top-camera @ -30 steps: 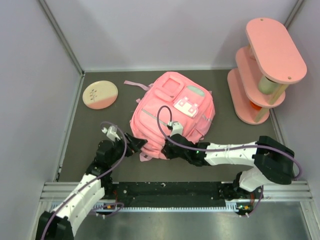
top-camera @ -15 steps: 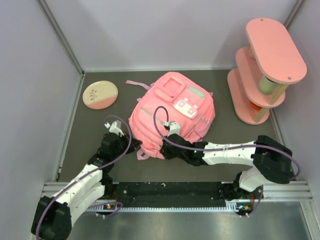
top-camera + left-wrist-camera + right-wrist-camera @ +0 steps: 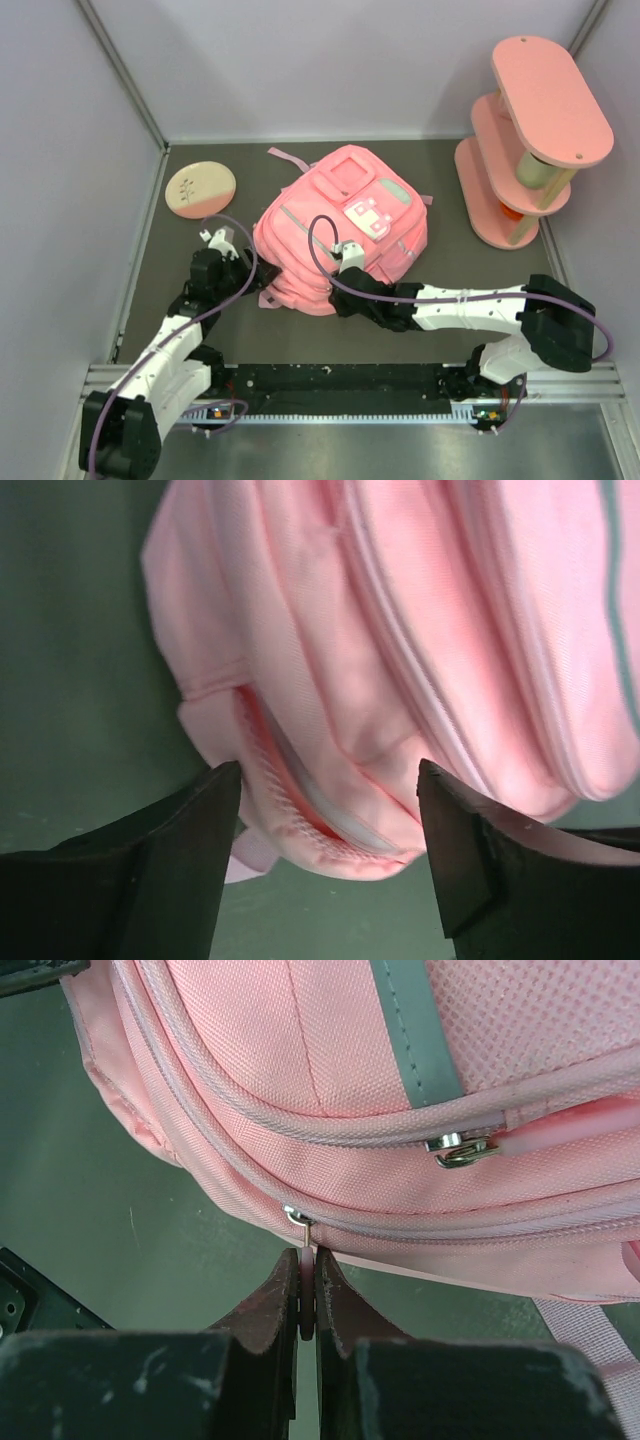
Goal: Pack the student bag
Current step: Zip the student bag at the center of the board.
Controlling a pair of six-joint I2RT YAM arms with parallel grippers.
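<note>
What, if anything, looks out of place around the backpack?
Nothing spilled or damaged. The backpack lies askew, one strap trailing from its far end. The right gripper pinches a zipper pull; the left gripper stands open at its corner.

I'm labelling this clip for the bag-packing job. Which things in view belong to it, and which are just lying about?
In the job: student bag; its zipper pull, pinched in the right pincer; left pincer, open at the bag's corner.
Lying about: round disc; pink tiered shelf.
</note>
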